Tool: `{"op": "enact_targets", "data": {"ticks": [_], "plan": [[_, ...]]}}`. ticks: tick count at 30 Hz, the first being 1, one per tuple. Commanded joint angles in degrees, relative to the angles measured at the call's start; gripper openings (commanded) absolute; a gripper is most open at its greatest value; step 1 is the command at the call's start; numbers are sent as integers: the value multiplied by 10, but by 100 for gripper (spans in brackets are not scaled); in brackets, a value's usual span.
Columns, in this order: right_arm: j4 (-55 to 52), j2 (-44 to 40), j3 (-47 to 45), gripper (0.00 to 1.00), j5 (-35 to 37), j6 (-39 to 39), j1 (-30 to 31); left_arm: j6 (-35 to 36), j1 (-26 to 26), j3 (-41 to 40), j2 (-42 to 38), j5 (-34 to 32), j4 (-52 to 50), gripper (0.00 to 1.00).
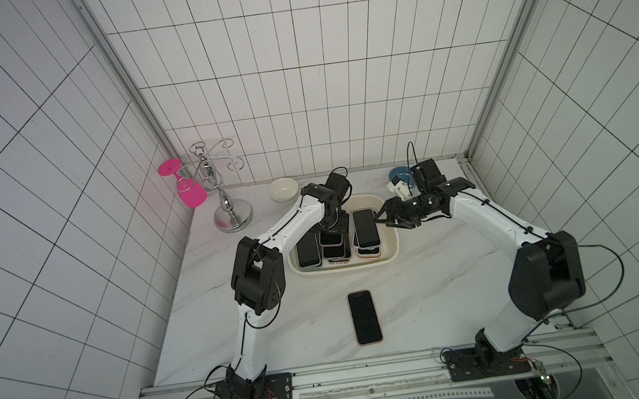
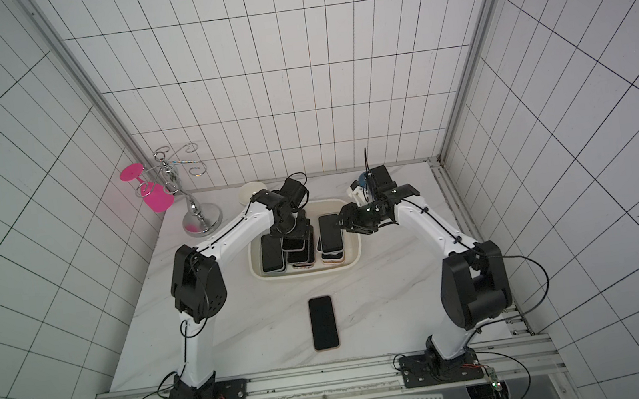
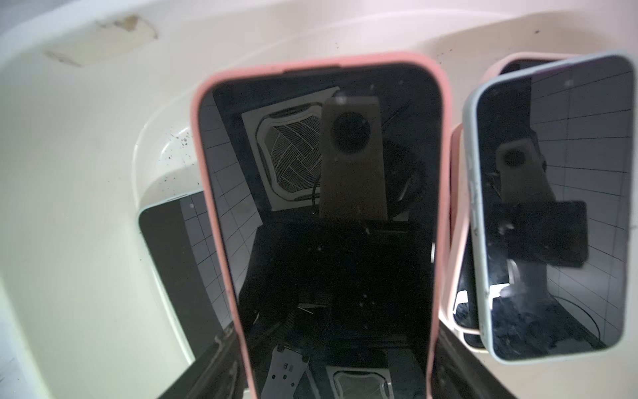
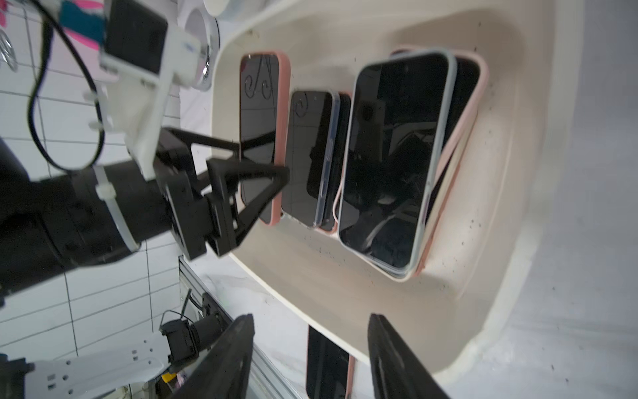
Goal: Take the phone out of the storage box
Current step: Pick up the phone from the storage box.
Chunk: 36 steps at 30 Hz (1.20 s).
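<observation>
Squeeze matters now: my left claw (image 1: 332, 230) straddles, jaws wide, the pink-cased glossy black phone (image 3: 317, 207) inside the shallow cream plastic storage box (image 1: 393, 241); I cannot tell whether it pinches. My right claw (image 1: 381, 219) hovers half-open, empty. I'd lift level.

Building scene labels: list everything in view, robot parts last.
storage box: one, cream-white, table's far middle
pink-cased phone: one, in box, inside left pincer
other phones: several, dark-screened, piled in box
loose phone: one, black, table, before box
white bowl: one, behind box, left
blue bowl: one, behind box, right
glass rack: one, chrome, far-left corner
wine glass: one, pink, hanging on rack
left pincer: straddles pink-cased phone, grip unclear
right pincer: open, empty, box's right edge
</observation>
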Motion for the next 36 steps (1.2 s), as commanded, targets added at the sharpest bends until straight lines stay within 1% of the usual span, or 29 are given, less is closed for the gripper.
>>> {"op": "enact_targets", "data": {"ticks": [1,5,8,15,18,24,32,36], "plan": [[25,54,75,55,-53,45,-14,20,1,-10,-41,25,2,28],[23,134,155,52,-114,66,-12,25,0,-21,-66,57,5,28],[26,167,177,52,-139,68,-4,26,0,-25,-74,76,6,28],[42,198,164,53,-148,59,21,26,-4,-28,-78,100,7,29],[65,202,153,54,-157,66,30,28,-7,-27,-78,101,8,29],[62,219,152,54,-162,61,48,28,-10,-26,-77,108,9,28],[55,227,138,50,-159,51,65,30,-14,-27,-83,114,11,28],[53,227,133,44,-173,40,70,34,-14,-30,-90,119,12,28]]}}
